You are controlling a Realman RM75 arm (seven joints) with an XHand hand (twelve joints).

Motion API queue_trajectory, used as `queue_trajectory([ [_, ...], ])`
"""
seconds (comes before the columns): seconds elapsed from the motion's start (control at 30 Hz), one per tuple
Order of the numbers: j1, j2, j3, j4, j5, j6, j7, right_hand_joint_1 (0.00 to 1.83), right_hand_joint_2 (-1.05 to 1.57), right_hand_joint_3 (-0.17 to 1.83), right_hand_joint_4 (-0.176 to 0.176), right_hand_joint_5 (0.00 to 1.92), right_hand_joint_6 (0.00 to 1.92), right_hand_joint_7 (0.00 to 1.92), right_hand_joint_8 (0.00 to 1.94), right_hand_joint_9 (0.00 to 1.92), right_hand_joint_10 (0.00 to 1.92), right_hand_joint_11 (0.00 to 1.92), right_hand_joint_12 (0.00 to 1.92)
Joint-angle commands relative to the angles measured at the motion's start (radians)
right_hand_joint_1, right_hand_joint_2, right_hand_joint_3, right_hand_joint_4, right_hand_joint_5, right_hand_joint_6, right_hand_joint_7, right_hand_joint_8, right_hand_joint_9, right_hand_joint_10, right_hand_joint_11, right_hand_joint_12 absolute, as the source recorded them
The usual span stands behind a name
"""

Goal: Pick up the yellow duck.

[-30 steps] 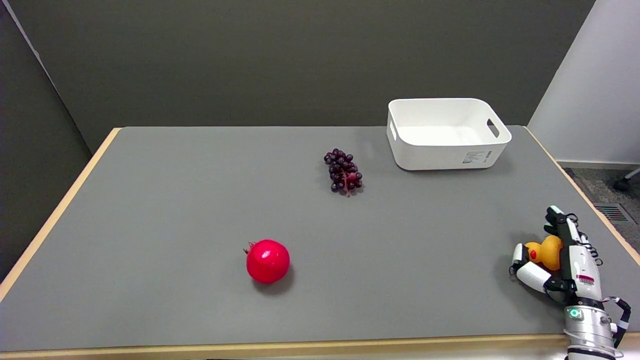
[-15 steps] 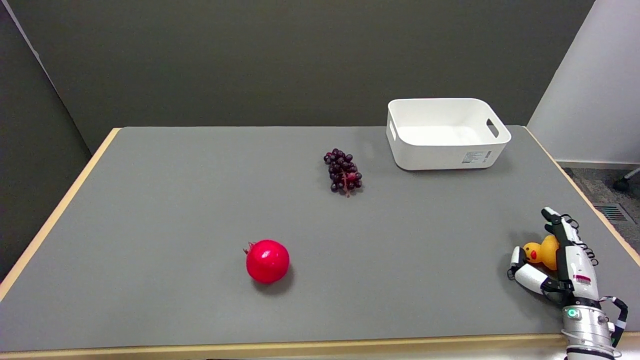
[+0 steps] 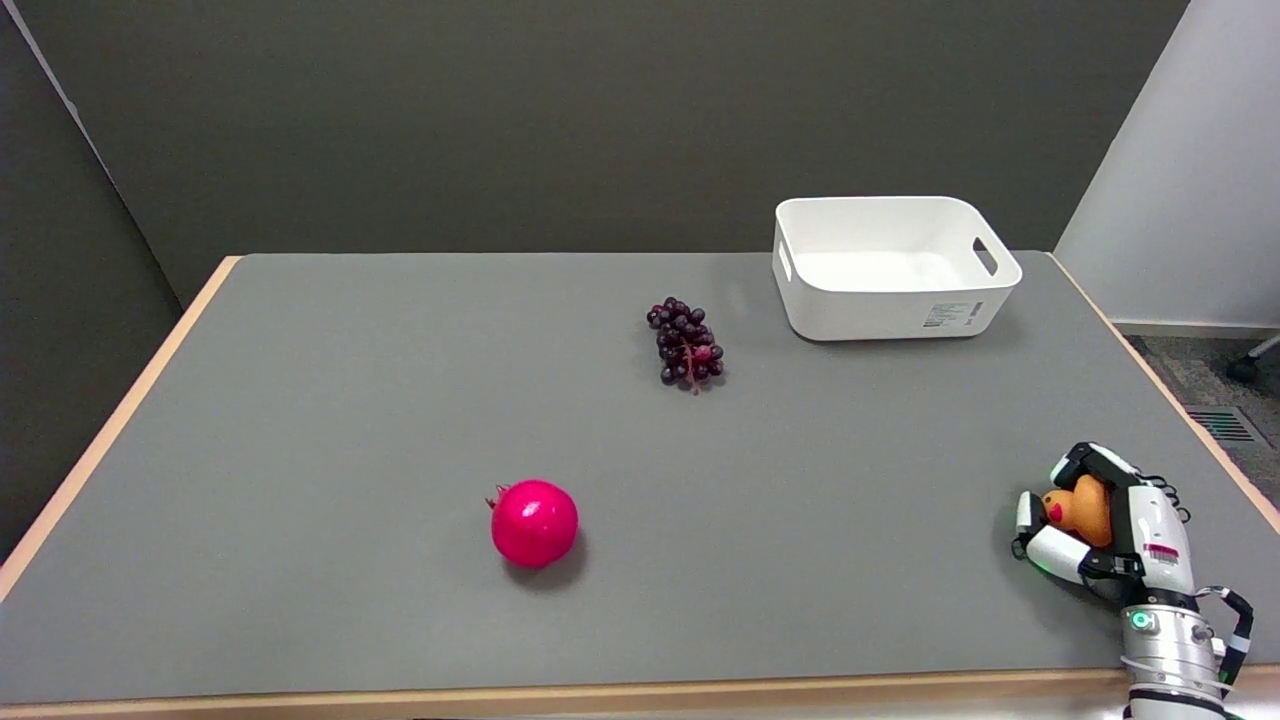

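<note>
the right hand (image 3: 1100,520) sits near the table's (image 3: 300,450) near right corner, its fingers (image 3: 1085,462) curled over the top of the yellow duck (image 3: 1078,508) and its thumb (image 3: 1050,545) wrapped under the near side, so the duck is gripped inside the hand. the duck's head and red beak face away from the palm, toward the pomegranate (image 3: 534,523). whether the duck is lifted off the grey table top or resting on it cannot be told from this view.

taking the white plastic bin (image 3: 893,265) as the landmark: it stands at the far right of the table, open side up, with a slot handle in its right wall and a label on its near wall. the held duck is well apart from it, toward the near edge and a little to the right. a bunch of dark purple grapes (image 3: 686,342) lies just left of the bin and slightly nearer. the red pomegranate rests much farther from the bin, to the left and near.
</note>
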Motion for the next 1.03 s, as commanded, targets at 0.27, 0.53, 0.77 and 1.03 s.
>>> queue_trajectory([
  [0.27,0.121,0.113,0.085,0.085,-0.152,0.066,0.008,1.83,0.71,0.92,-0.098,0.73,1.92,0.80,1.94,0.85,1.75,0.51,1.92],
  [0.53,0.183,0.155,0.204,0.184,-0.360,-0.074,0.004,1.83,0.71,0.91,-0.099,0.73,1.92,0.79,1.94,0.85,1.75,0.51,1.92],
  [0.77,0.339,0.156,0.273,0.255,-0.494,-0.252,0.002,1.83,0.73,0.89,-0.100,0.73,1.92,0.76,1.94,0.84,1.76,0.49,1.92],
  [1.03,0.658,0.107,0.118,0.210,-0.494,-0.480,-0.119,1.83,0.75,0.86,-0.102,0.72,1.92,0.75,1.94,0.82,1.78,0.46,1.92],
])
